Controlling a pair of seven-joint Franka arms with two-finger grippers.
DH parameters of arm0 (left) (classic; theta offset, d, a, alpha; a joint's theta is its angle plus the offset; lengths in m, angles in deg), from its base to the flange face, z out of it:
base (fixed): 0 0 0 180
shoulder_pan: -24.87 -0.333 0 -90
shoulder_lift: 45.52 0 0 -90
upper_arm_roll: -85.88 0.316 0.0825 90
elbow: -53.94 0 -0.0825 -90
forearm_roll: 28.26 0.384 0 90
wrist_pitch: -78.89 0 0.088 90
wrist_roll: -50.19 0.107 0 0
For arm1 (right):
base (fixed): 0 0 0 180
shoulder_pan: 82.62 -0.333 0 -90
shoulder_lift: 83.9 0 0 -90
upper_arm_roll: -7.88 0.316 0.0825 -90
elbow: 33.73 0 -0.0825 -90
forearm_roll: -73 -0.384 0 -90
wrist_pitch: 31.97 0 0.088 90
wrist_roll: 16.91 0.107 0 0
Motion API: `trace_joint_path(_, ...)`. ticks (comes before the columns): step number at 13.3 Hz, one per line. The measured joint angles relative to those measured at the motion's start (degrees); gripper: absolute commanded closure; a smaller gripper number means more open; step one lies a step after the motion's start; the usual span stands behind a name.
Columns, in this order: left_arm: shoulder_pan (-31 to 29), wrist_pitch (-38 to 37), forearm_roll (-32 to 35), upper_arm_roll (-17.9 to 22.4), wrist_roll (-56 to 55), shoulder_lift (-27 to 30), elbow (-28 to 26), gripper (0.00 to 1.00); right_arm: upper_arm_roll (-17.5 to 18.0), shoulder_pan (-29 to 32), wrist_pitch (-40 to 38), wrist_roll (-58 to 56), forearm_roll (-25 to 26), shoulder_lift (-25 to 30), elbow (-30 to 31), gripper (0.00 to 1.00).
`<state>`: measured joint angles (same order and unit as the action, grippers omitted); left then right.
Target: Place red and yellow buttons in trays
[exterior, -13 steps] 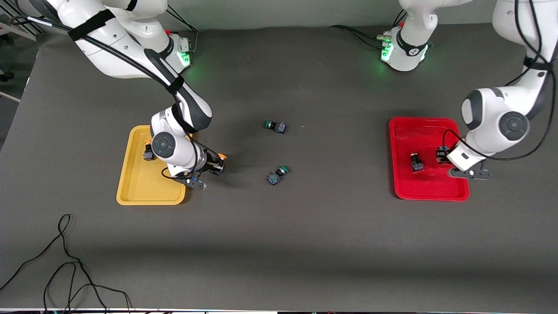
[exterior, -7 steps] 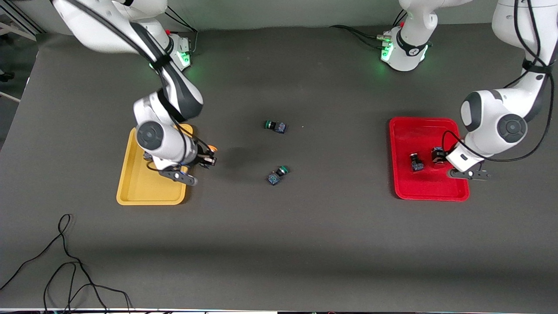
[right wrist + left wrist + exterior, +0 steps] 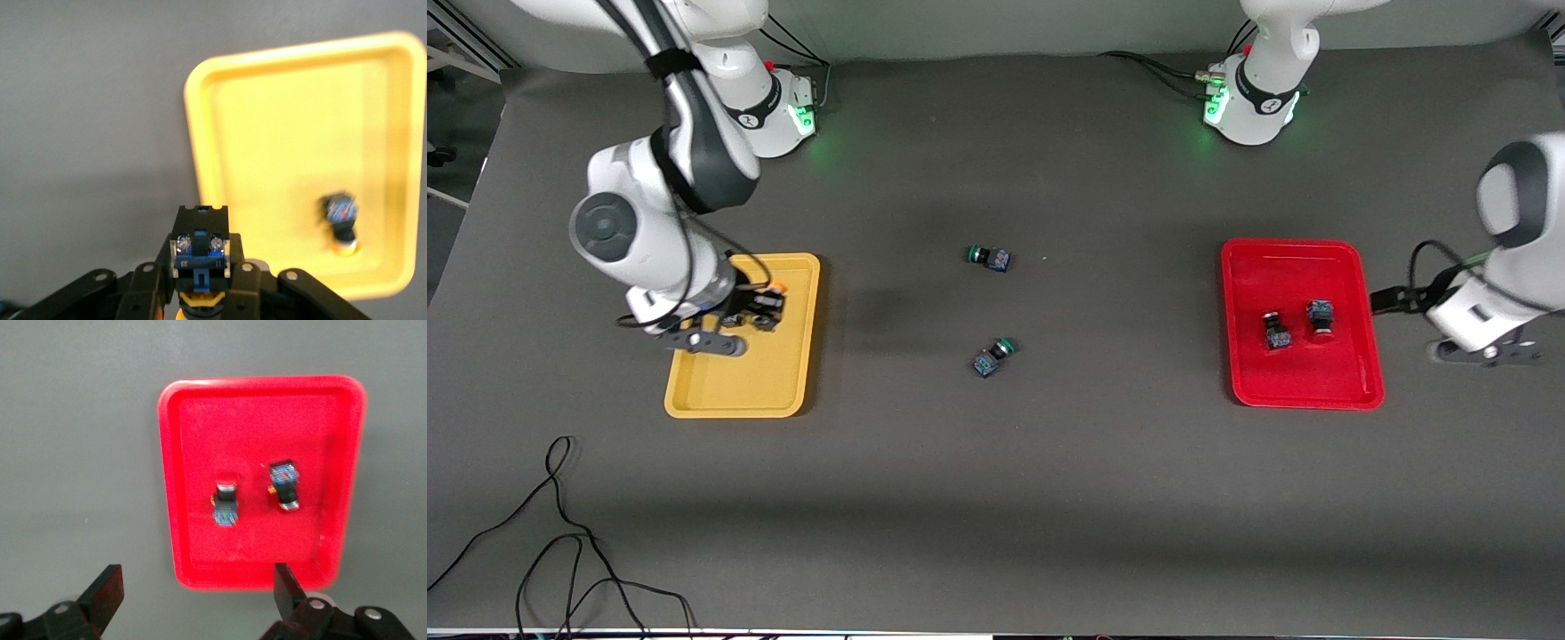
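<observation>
Yellow button (image 3: 200, 257) pinched in right pincer (image 3: 200, 293), cap half hidden; left pincer (image 3: 193, 593) spread.

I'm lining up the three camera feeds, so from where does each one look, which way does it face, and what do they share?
Front view: high across the table, facing both bases; both arms show, above the shallow yellow plastic tray and shallow red plastic tray.
Left wrist view: looks down on the red tray with two red-capped buttons; open left gripper shows.
Right wrist view: looks down on the yellow tray; right gripper grips a yellow-capped button.
Shared: each wrist view's tray appears in front view.
</observation>
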<state>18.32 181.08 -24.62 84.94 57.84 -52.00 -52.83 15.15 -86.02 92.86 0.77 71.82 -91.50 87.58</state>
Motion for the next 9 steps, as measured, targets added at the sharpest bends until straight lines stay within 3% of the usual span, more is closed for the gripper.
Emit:
trace_joint_path(3,0.86,-7.09,-3.44,-0.68,0.0,4.01,5.45,0.0,-3.23,0.32,14.84,-6.57,-0.01,-7.19,5.69,0.75)
trace_joint_path(4,1.54,-8.92,-4.21,-0.8,-0.01,4.89,6.9,0.0,-3.62,0.32,18.17,-7.49,-0.01,-9.89,6.72,0.65)
trace_joint_path(5,2.64,-10.43,-4.7,-0.83,-0.4,5.33,8.3,0.0,-3.82,0.32,20.52,-7.87,-0.01,-12.18,6.98,0.16)
trace_joint_path(6,3.98,-11.12,-4.84,-0.84,-1.82,5.43,9.48,0.0,-3.89,0.32,22.34,-7.96,-0.01,-13.79,6.87,0.0)
trace_joint_path(9,7.3,-11.87,-4.87,-0.93,-6.95,5.31,11.12,0.0,-3.9,0.32,22.85,-7.96,-0.01,-14.02,6.32,0.0)
